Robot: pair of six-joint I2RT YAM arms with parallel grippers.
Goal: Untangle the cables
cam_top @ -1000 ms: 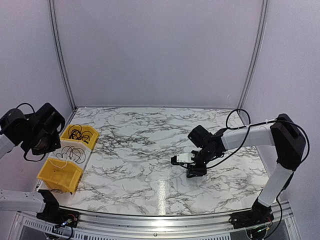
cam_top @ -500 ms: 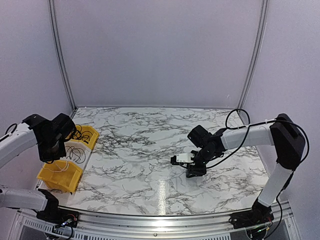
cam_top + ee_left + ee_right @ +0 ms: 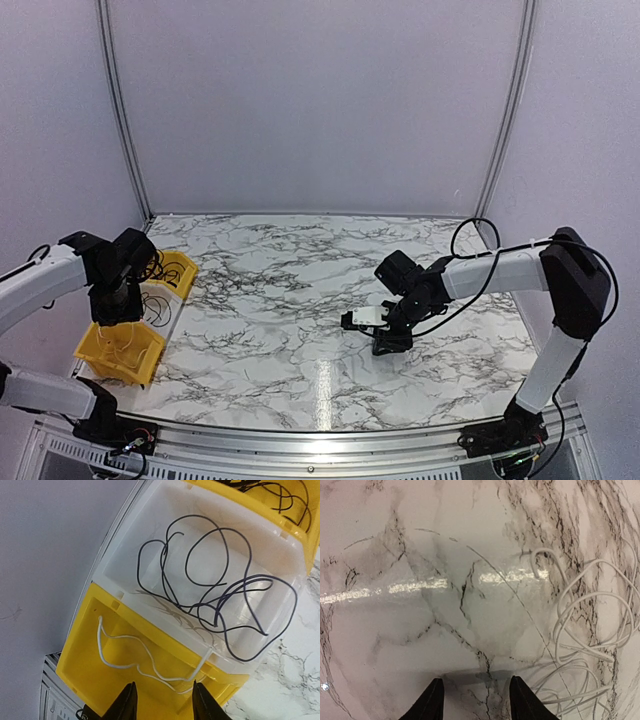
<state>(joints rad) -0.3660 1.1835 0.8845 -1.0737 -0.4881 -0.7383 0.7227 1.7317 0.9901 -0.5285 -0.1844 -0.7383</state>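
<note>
- The left claw [image 3: 164,684] hangs over the near yellow bin [image 3: 85,650] at the left edge of the table [image 3: 300,270]. Its fingers stand apart and nothing is between them.
- A single white cable [image 3: 125,666] lies loose on the floor of this bin, and one end leans up against the wall next to the clear bin [image 3: 150,515]. I judge that a freed strand is put here to keep it away from the others.
- The clear bin, in the middle of the row, holds a black cable [image 3: 220,585] in wide loops. I see no tight knot in it.
- The far yellow bin [image 3: 178,268] holds more black wires [image 3: 272,492]. Only a part shows, so I cannot tell if they are knotted.
- The three bins touch each other in one row along the left edge, which looks like a sorting place for strands.
- The right claw [image 3: 476,679] is low over the table, right of its middle. It is also open and holds nothing.
- A white tangle [image 3: 592,630] lies on the marble just beside this claw, not between the fingers. Its loops cross many times, so I think this part is not yet untangled.
- The bin walls stand around the white cable, and the end on the wall could catch there.
- The thick arm cable [image 3: 470,235] loops above the right arm, well apart from the tangle.
</note>
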